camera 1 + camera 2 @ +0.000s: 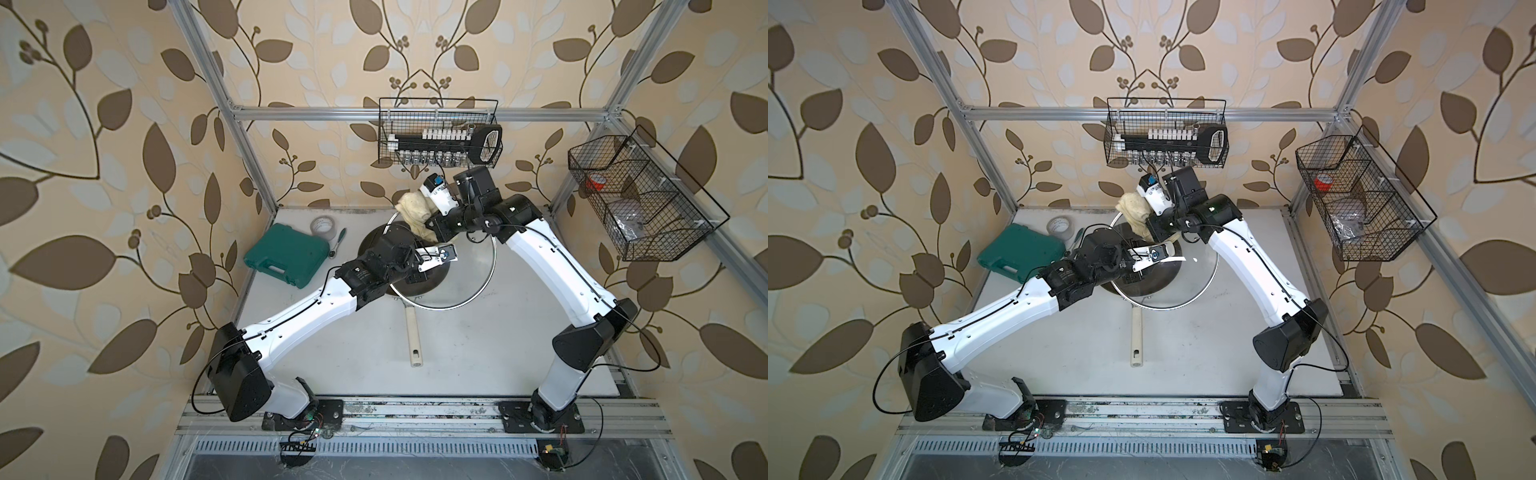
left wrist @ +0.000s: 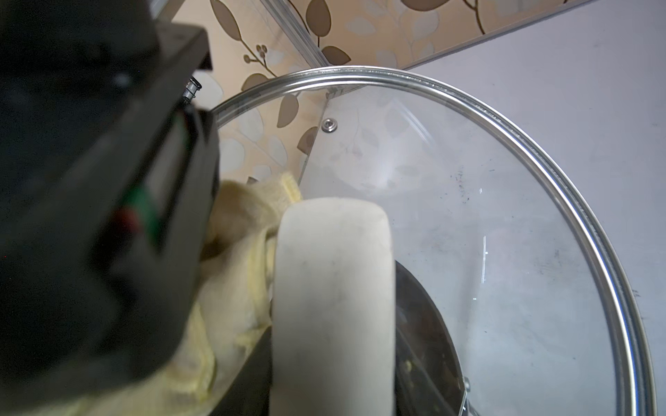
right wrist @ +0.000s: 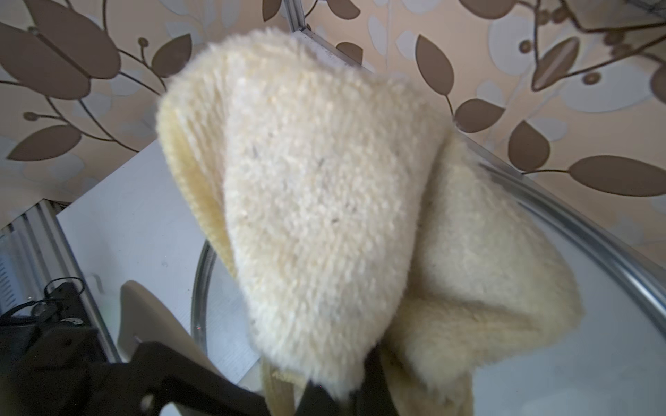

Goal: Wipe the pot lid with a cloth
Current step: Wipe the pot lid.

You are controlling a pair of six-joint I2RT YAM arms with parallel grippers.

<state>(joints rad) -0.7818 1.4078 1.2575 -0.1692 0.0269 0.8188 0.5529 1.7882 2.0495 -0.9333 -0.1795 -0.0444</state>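
The left hand (image 1: 417,270) is clenched on the cream handle of the pot lid (image 1: 469,274), holding it over the frying pan (image 1: 374,245) on the table (image 1: 519,340). The right hand (image 1: 432,232) grips the cloth (image 1: 414,210) at the lid's far rim. The print on the tape roll (image 1: 324,226) is too small to read.

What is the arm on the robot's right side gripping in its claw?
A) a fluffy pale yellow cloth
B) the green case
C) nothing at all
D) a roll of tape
A: the right gripper is shut on the cloth, which bunches out of its jaws by the far rim of the pot lid.
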